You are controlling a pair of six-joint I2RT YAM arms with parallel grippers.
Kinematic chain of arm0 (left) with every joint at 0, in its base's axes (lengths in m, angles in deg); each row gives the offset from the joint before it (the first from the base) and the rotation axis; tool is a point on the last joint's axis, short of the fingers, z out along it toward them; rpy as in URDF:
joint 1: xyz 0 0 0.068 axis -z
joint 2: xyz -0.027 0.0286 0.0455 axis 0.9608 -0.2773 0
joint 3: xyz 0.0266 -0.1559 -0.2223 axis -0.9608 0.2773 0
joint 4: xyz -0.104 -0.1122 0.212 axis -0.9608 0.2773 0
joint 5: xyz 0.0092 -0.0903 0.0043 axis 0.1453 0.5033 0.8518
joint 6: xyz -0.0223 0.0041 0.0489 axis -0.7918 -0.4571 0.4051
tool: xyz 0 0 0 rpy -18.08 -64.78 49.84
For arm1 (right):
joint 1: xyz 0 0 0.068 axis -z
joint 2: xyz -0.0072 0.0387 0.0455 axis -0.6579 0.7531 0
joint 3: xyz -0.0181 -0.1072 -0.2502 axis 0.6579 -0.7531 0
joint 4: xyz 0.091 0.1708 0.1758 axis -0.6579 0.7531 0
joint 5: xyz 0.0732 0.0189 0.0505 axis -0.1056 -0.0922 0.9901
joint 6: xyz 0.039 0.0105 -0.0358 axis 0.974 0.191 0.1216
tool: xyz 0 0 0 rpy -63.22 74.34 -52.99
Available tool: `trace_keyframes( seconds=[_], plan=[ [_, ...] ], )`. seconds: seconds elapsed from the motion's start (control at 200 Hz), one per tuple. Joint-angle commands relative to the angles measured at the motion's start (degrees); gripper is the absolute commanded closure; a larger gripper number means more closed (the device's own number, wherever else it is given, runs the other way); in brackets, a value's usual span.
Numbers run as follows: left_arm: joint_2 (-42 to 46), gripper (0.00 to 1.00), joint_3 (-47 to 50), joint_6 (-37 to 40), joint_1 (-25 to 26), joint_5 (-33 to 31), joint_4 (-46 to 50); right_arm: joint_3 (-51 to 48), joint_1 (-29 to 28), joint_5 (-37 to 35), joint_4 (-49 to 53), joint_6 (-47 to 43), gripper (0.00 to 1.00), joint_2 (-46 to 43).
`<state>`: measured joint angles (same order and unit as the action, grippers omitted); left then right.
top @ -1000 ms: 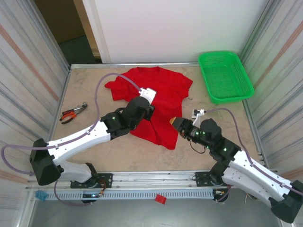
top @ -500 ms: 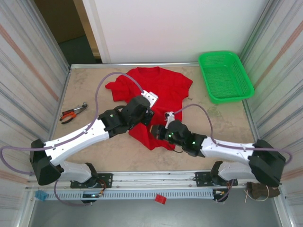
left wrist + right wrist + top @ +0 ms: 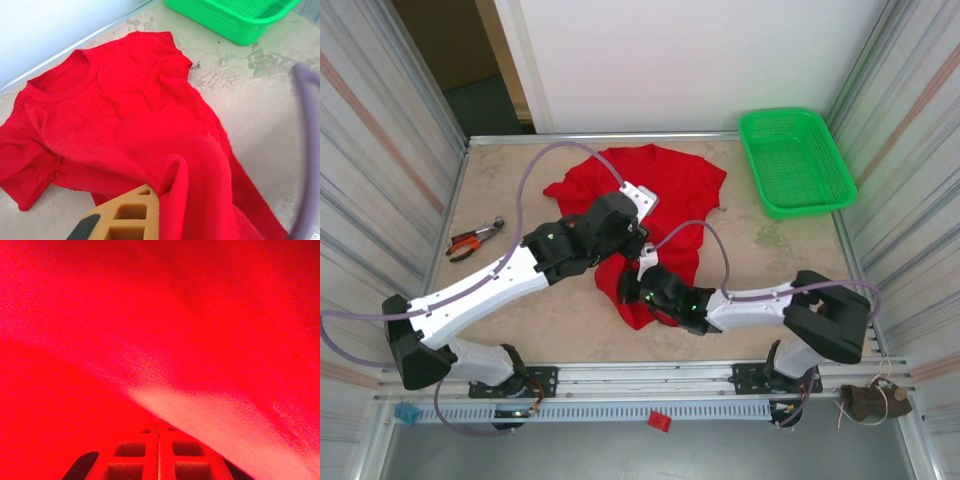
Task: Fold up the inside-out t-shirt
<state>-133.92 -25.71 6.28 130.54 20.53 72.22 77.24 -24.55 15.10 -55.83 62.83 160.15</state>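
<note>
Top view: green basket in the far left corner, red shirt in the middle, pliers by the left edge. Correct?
Not quite. The green basket sits in the far right corner, not the left, as the top view shows. The rest holds: the red shirt lies in the middle and the pliers are by the left edge.

Right tool (image 3: 159, 452) tips beneath red t-shirt (image 3: 672, 190) cloth

robot lab cell, panel-walled table (image 3: 490, 195), rail-mounted robot arms (image 3: 490, 290), pliers (image 3: 473, 239)
</note>
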Motion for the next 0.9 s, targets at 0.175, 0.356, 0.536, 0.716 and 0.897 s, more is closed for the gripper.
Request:
trace_keyframes(
  seconds=[0.175, 0.356, 0.536, 0.716, 0.897],
  plan=[
    [0.68, 1.0, -3.81, -0.85, 0.84, 4.74, 1.12, 1.83, 3.85, -3.2, 2.65, -1.79, 1.0, 5.6],
    [0.1, 1.0, -7.37, -1.6, 4.27, 6.21, 2.98, 6.59, 8.44, -6.23, 8.39, 0.71, 1.0, 6.47],
    [-1.69, 1.0, -12.52, -1.96, 7.72, 8.2, 3.62, 12.99, 11.53, -5.35, 10.74, 1.4, 1.0, 11.03],
    [-3.33, 1.0, -14.96, -1.64, 8.92, 8.74, 3.15, 16.85, 17.26, -2.1, 12.68, 5.69, 1.0, 17.23],
    [-3.08, 1.0, -13.64, -1.12, 8.28, 8.1, 1.79, 22.19, 20.51, 4.8, 19.87, 8.57, 0.91, 23.44]
  ],
)
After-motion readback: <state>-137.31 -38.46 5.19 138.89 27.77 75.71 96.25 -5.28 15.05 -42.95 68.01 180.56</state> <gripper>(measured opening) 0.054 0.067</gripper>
